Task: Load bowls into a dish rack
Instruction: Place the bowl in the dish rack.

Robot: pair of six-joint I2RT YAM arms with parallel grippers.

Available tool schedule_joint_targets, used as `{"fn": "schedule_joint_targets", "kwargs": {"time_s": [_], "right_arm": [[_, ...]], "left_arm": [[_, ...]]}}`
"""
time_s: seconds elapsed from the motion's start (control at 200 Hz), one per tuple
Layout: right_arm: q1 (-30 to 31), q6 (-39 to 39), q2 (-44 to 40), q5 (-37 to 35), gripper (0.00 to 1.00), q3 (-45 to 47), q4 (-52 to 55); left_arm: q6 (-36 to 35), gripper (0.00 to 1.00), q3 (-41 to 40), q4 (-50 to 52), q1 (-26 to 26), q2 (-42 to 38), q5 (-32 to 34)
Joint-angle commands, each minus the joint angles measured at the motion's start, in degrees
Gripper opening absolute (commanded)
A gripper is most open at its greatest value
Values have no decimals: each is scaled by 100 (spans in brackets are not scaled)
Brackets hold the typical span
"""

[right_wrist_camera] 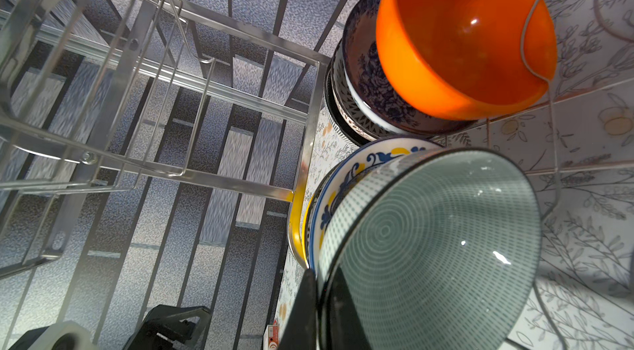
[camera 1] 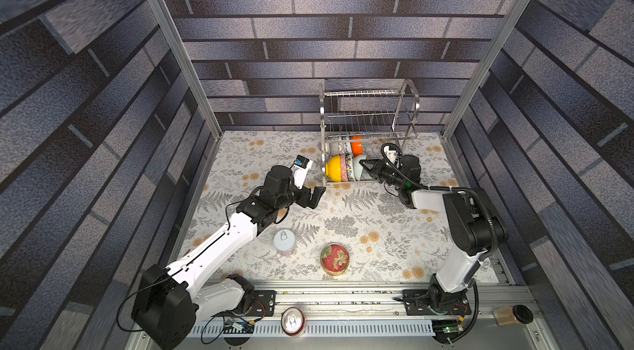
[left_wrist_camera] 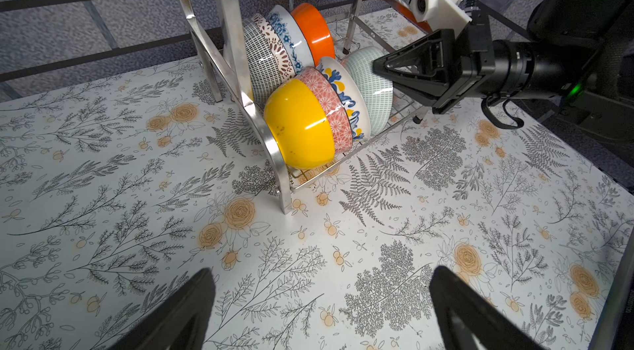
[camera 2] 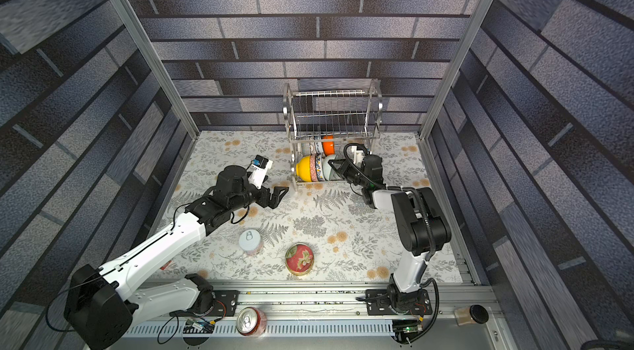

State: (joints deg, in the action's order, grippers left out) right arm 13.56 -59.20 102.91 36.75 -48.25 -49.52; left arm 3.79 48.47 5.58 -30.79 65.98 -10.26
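Note:
The steel dish rack [camera 1: 370, 104] [camera 2: 332, 108] [left_wrist_camera: 236, 56] stands at the back of the table. Its lower shelf holds two rows of bowls on edge. The back row ends in an orange bowl [camera 1: 356, 148] [right_wrist_camera: 456, 32]. The front row runs from a yellow bowl [camera 1: 333, 168] [left_wrist_camera: 298, 125] to a pale green bowl [camera 1: 357, 165] [left_wrist_camera: 374, 91] [right_wrist_camera: 429, 245]. My right gripper [camera 1: 365, 164] [left_wrist_camera: 377, 68] [right_wrist_camera: 324, 283] reaches in from the rack's right end, shut on the pale green bowl's rim. My left gripper [camera 1: 317, 197] [left_wrist_camera: 322, 276] hovers open and empty over the table, left of the rack.
A white pull-tab can [camera 1: 284, 240] and a flat red tin [camera 1: 335, 258] sit on the floral table near the front. A drinks can [camera 1: 292, 321] and a small jar [camera 1: 513, 314] rest by the front rail. Walls close in on three sides.

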Motion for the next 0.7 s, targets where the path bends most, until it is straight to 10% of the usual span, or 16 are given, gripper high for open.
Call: {"fn": "schedule_joint_targets", "kwargs": {"time_s": [0.0, 0.691], "right_arm": [[-46, -112, 81, 413, 7, -279, -612], [-182, 223, 209, 511, 21, -184, -287]], "left_arm": [[-94, 100, 64, 83, -24, 62, 75], [-71, 100, 48, 171, 148, 1, 302]]}}
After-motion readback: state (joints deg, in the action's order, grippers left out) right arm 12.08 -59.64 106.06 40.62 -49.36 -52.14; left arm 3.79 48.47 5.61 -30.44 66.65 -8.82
